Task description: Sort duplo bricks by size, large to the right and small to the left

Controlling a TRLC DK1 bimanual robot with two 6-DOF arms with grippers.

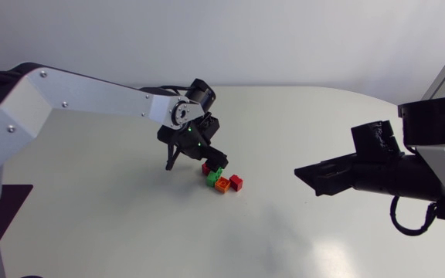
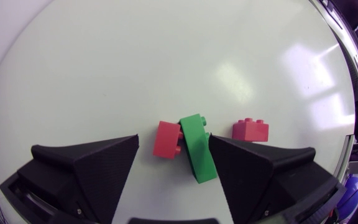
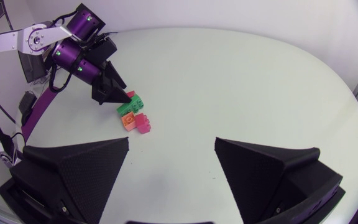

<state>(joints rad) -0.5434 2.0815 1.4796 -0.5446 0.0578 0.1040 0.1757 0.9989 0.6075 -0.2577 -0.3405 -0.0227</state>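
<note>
Two between my left gripper's (image 2: 173, 144) spread fingers, small red plastic brick (image 2: 166, 139), long green plastic brick (image 2: 198, 149), right gripper (image 3: 172, 150) open, empty.

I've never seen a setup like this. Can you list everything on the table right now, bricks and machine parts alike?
Table: one, white, under everything.
Red bricks: two, red; inner red brick between the left gripper's fingers, outer red brick outside them, at the cluster's right end in the head view.
Green brick: one, green, beside the inner red brick, close against one finger.
Orange brick: one, orange, next to the green brick and the outer red brick.
Left arm: one, silver-grey, reaching in to the cluster.
Left gripper: one, black, open, down at the cluster.
Right arm: one, mostly black, at the table's right side.
Right gripper: one, black, open and empty, apart from the bricks.
</note>
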